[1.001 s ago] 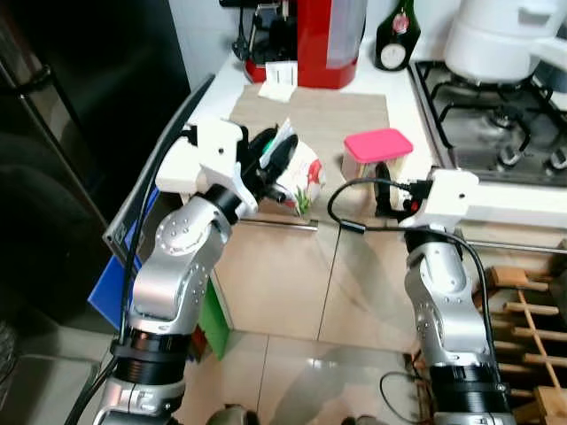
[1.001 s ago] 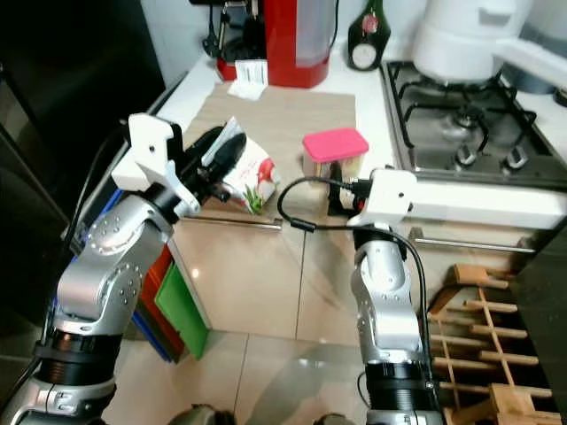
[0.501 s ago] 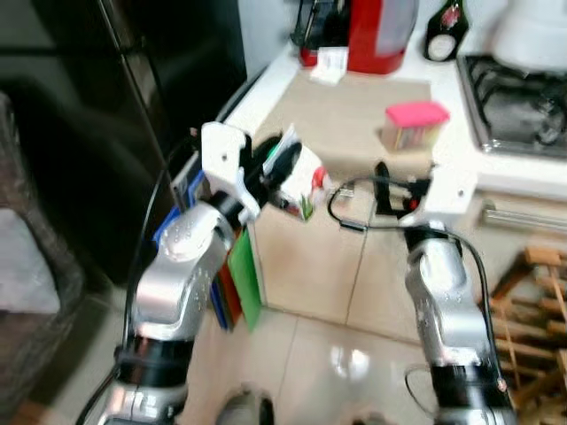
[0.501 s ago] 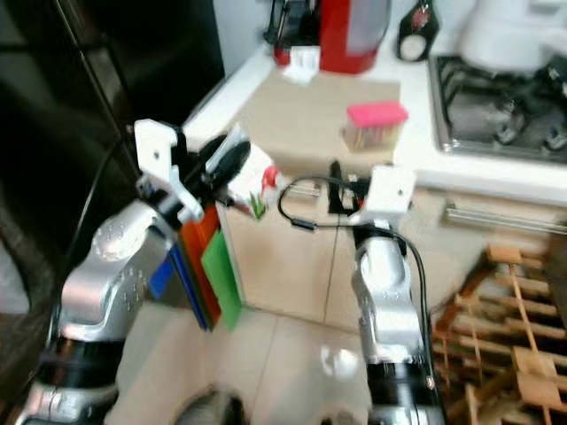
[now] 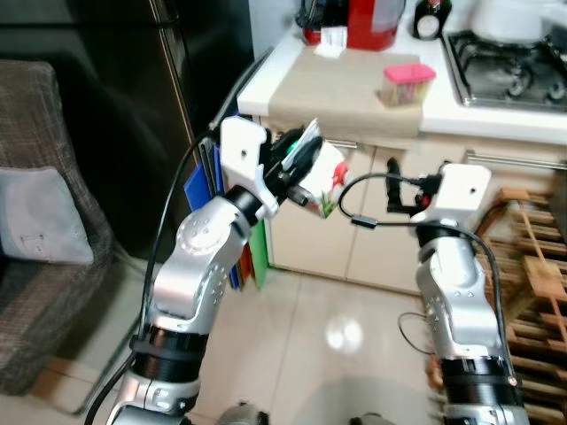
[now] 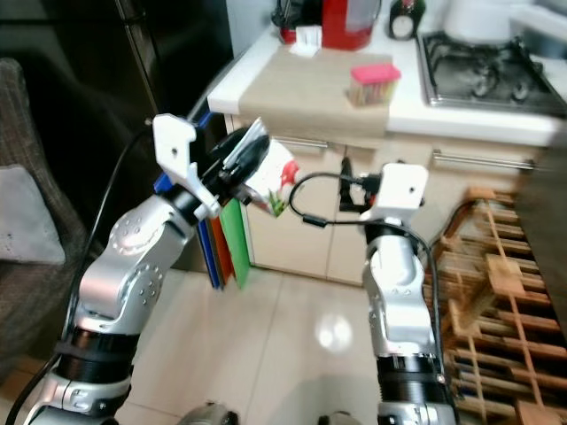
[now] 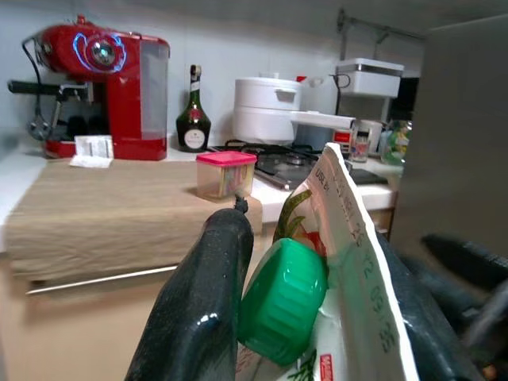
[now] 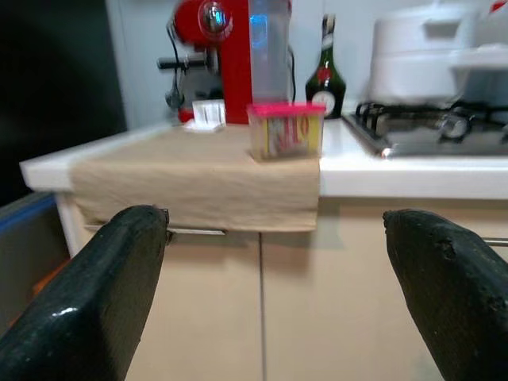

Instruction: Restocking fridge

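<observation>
The left gripper (image 5: 297, 159) is closed around a carton (image 5: 321, 173) with a green cap (image 7: 282, 299), held in the air in front of the cupboards. The right gripper (image 8: 270, 270) is spread wide and empty. I judge this the carrying step: next it must turn to the dark fridge (image 5: 177, 80) and open it. The counter (image 5: 354, 84) edge stands behind, and the floor (image 5: 310, 336) gives room.
</observation>
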You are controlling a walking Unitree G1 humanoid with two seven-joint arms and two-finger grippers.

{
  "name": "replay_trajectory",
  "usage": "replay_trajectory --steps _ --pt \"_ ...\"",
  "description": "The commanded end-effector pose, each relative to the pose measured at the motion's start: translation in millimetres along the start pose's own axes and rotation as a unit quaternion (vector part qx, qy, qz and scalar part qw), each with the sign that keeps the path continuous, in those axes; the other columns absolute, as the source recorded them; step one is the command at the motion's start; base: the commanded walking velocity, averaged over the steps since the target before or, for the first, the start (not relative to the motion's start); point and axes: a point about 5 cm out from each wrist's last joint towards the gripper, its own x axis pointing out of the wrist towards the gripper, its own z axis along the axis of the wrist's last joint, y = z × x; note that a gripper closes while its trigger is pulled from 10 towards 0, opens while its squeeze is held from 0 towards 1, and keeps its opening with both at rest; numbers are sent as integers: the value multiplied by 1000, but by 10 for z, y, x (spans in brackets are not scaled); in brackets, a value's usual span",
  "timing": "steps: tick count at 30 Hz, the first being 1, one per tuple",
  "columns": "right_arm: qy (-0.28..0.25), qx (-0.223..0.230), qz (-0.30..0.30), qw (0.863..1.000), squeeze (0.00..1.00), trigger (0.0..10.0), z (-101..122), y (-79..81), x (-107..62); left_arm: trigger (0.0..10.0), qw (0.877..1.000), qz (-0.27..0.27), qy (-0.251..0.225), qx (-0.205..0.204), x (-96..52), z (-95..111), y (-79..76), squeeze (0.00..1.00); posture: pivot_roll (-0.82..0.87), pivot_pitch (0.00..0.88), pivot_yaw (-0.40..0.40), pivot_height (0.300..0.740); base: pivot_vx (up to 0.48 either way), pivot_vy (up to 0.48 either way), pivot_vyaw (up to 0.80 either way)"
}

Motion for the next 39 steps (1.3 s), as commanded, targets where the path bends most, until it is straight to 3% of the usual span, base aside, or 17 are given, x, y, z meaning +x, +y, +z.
replay_trajectory --steps 1,15,23,39 --pt "-4 -4 4 1000 0 10000 21 23 19 10000 1000 1 -11 1 6 38 -1 0 -12 0 53 732 -319 0 0" --pt "2 4 16 1000 0 10000 -11 99 6 10000 1000 12 0 5 -64 -12 65 0 6 0 42 732 -173 -30 0" --pt "3 1 18 1000 0 10000 -12 96 -6 10000 1000 -1 -2 11 -42 -39 0 0 -2 0 42 732 288 -382 0" --pt "6 0 19 1000 0 10000 -50 120 -43 10000 999 -1 26 36 -29 -158 66 0 -17 0 68 732 289 -380 0"
